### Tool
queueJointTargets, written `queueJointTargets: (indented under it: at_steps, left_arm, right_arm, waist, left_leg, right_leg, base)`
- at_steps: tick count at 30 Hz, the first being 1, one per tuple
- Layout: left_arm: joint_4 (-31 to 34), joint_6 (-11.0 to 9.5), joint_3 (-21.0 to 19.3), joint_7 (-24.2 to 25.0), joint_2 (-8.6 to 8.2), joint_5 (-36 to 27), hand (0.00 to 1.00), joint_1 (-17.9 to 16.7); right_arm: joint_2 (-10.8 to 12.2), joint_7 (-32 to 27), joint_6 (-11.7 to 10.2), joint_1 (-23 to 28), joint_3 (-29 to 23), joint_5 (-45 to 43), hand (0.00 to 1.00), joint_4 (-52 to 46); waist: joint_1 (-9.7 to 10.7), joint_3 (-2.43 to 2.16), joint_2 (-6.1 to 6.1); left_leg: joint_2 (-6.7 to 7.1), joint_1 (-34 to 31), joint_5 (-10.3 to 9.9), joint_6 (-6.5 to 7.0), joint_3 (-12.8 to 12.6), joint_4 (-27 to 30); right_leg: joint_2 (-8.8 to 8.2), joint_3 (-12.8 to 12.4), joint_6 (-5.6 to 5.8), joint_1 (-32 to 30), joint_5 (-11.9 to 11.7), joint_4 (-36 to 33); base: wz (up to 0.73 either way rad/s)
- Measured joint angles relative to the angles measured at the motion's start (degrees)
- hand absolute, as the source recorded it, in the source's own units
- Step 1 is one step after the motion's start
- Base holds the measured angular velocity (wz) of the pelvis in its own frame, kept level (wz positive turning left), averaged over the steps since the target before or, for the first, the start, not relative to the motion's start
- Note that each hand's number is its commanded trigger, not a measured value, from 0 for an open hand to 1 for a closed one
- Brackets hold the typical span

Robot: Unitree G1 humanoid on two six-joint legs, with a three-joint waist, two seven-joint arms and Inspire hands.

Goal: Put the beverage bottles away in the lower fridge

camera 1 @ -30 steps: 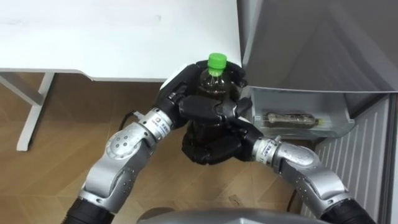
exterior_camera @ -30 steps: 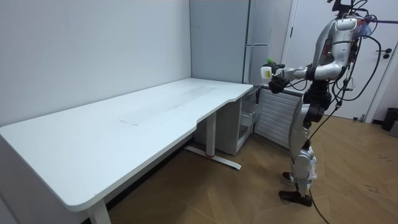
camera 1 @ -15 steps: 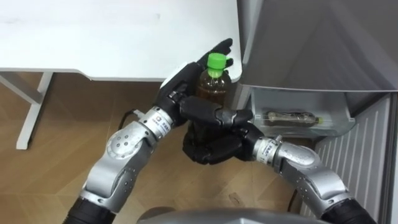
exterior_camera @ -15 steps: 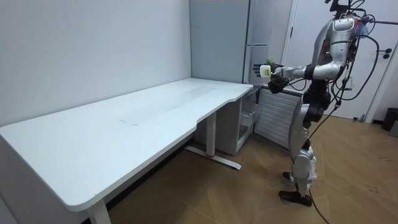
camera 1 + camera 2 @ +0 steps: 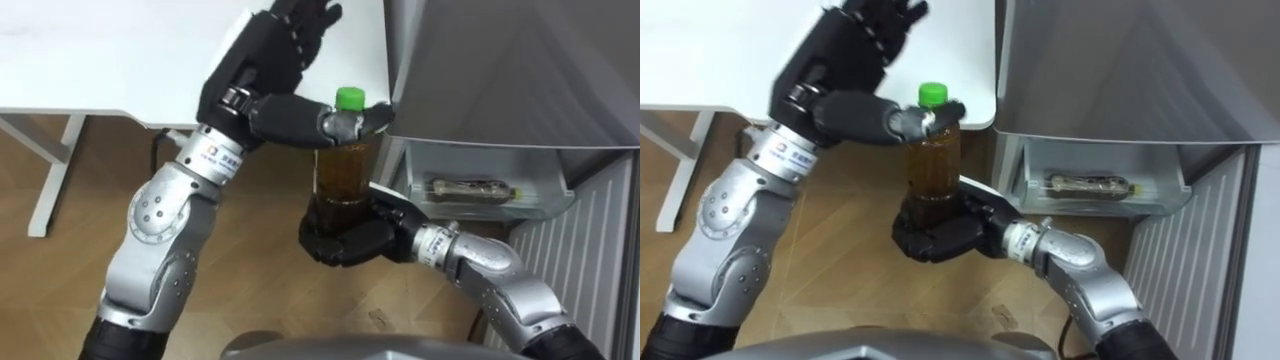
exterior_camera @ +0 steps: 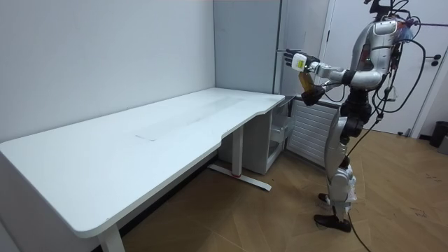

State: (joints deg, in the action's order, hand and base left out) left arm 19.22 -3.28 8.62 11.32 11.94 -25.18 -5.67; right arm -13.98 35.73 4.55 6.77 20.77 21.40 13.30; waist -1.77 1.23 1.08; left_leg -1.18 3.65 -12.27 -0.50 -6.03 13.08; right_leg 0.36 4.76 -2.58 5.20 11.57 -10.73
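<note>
A tea bottle (image 5: pixel 345 165) with a green cap (image 5: pixel 349 97) stands upright in front of me, and my right hand (image 5: pixel 345 240) is shut round its base. My left hand (image 5: pixel 280 45) is raised above the desk edge with its fingers straight, and its thumb crosses in front of the bottle's neck in my view, just under the cap. Both also show in the right eye view: the bottle (image 5: pixel 933 160), the right hand (image 5: pixel 940 235) and the left hand (image 5: pixel 855 45). The room view has me standing before the grey fridge (image 6: pixel 297 35), holding the bottle (image 6: pixel 306 80) at chest height.
The lower fridge compartment (image 5: pixel 480 165) stands open on my right, and another bottle (image 5: pixel 470 190) lies on its side in it. The grey upper fridge front (image 5: pixel 510 70) overhangs it. A ribbed white panel (image 5: pixel 590 260) is at far right. The white desk (image 5: pixel 150 60) is on my left.
My left hand has let go of the bottle, opened and risen above the desk edge. The right hand keeps hold of the bottle's base, so more of the bottle shows.
</note>
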Motion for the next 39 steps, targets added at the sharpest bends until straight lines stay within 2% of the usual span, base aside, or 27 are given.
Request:
queueJointTargets:
  at_steps: [5,9,12,16,20,24,26,30,33,39]
  left_arm:
    - [0.0,-1.1,-5.0,-5.6,-0.26,0.0,0.00,0.0]
    - [0.0,-1.1,-6.5,-8.7,-0.27,0.0,0.00,-0.1]
    - [-1.0,-1.9,-8.1,-10.6,-0.22,-0.1,0.00,-0.4]
    - [-4.2,-2.3,-10.1,-12.8,-0.16,-0.1,0.00,-1.6]
    - [-10.3,-2.3,-10.4,-16.2,-0.20,-1.9,0.00,-3.0]
    - [-20.9,-2.3,-10.6,-19.6,-0.20,-4.6,0.00,-2.9]
    - [-25.0,-2.0,-10.5,-20.5,-0.20,-4.6,0.00,-3.1]
    - [-33.9,-2.0,-10.3,-21.6,-0.20,-4.3,0.00,-4.0]
    - [-41.5,-1.3,-9.4,-22.1,-0.44,-4.6,0.00,-4.4]
    - [-45.9,-0.8,-9.5,-24.0,-0.69,-4.7,0.00,-5.3]
  right_arm:
    - [0.2,0.0,0.0,0.5,-2.1,-1.7,1.00,-0.1]
    - [0.4,0.3,0.0,1.5,-3.2,-1.7,1.00,-0.8]
    - [0.7,0.4,0.0,2.3,-4.9,-1.7,1.00,-0.8]
    - [0.6,-0.1,0.0,3.4,-6.8,-4.3,1.00,-0.7]
    - [-0.2,-0.5,0.3,4.2,-6.7,-5.6,1.00,-0.6]
    - [-0.6,-2.3,0.4,4.2,-6.7,-6.1,1.00,-0.4]
    - [-0.5,-3.0,0.6,4.4,-6.7,-6.3,1.00,-0.4]
    - [0.1,-4.3,0.6,5.2,-6.2,-6.5,1.00,-0.2]
    - [0.7,-4.6,1.4,5.5,-6.1,-6.2,1.00,0.0]
    - [0.8,-5.2,1.4,5.5,-6.0,-5.9,1.00,0.3]
  waist:
    - [-0.9,0.02,-0.19]
    - [-2.1,0.03,-0.25]
    - [-3.1,0.06,-0.35]
    - [-3.9,-0.09,-0.68]
    - [-4.7,-0.14,-1.04]
    - [-4.9,-0.22,-1.36]
    - [-4.9,-0.20,-1.27]
    - [-5.2,-0.60,-0.69]
    - [-5.5,-0.63,-0.65]
    - [-6.4,-0.66,-0.55]
  left_leg:
    - [-0.02,0.1,0.0,0.00,0.0,-0.4]
    - [-0.02,0.2,0.0,0.00,0.0,-0.8]
    - [-0.02,0.8,0.0,0.00,0.0,-1.1]
    - [0.00,1.3,0.0,0.00,0.0,-1.3]
    - [-0.03,2.3,0.0,0.00,0.1,-1.6]
    - [0.00,2.9,0.0,0.00,-0.1,-1.6]
    - [0.02,2.8,0.0,0.01,-0.1,-1.6]
    - [0.11,2.8,0.1,0.08,0.0,-1.6]
    - [0.10,2.9,0.1,0.08,0.0,-1.7]
    - [0.05,3.1,0.1,0.07,0.2,-1.7]
  right_leg:
    - [0.06,0.0,0.00,-0.1,0.0,0.0]
    - [0.10,0.0,0.00,-0.2,0.0,0.0]
    - [0.11,0.0,0.00,0.3,0.0,0.0]
    - [0.06,0.1,0.00,0.6,0.0,0.1]
    - [0.10,0.1,0.00,1.4,0.0,0.1]
    - [0.10,0.0,0.01,2.0,0.0,0.2]
    - [0.10,0.0,0.01,2.0,0.0,0.3]
    - [0.02,0.1,0.01,2.0,0.0,0.4]
    - [0.08,0.1,0.04,2.4,-0.1,0.8]
    - [0.05,0.7,0.02,2.9,-0.1,1.0]
  base:
    - [0.00]
    - [0.00]
    - [0.00]
    - [0.00]
    - [-0.02]
    - [0.00]
    - [0.00]
    - [0.00]
    - [0.00]
    - [0.04]
